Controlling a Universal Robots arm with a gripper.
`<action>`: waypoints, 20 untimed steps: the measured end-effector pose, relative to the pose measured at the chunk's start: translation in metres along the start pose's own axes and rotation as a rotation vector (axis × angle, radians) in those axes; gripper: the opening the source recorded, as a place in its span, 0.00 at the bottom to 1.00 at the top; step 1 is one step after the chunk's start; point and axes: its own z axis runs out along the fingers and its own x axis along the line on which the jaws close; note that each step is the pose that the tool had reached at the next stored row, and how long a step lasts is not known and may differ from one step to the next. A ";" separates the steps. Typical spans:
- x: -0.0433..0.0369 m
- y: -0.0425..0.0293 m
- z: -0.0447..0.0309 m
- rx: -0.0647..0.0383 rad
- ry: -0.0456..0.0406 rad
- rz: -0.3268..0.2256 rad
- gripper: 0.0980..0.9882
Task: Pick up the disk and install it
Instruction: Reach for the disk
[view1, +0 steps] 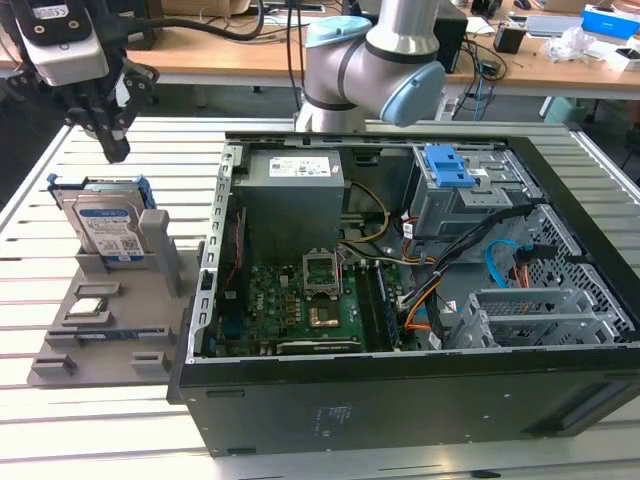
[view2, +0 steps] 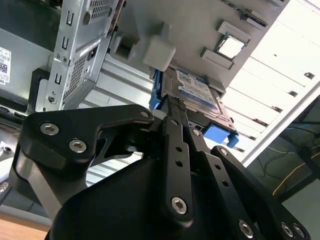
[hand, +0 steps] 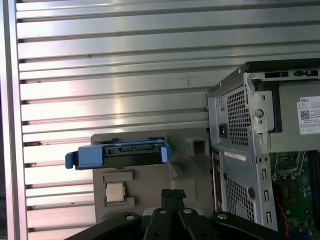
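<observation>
Exterior view: tool (view1: 117, 150) poised near disk (view1: 108, 228), apart, jaws pressed together, nothing held.
Risk: upright disk could be struck and tipped if approached unopened.

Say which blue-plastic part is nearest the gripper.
The disk in its blue carrier, on edge in the grey fixture, just by the gripper; the other blue bracket sits inside the case.

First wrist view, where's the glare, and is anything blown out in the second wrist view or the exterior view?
First wrist view: glare streaks the table slats near the disk. Second wrist view: the slats wash out to white. Exterior view: even light, no harsh shadows.
</observation>
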 end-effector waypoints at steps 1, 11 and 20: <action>0.0029 -0.0002 -0.0001 0.000 0.0000 0.000 0.01; 0.0216 -0.0016 -0.0005 0.000 -0.0001 0.000 0.01; 0.0404 -0.0030 -0.0010 0.000 0.0000 0.000 0.01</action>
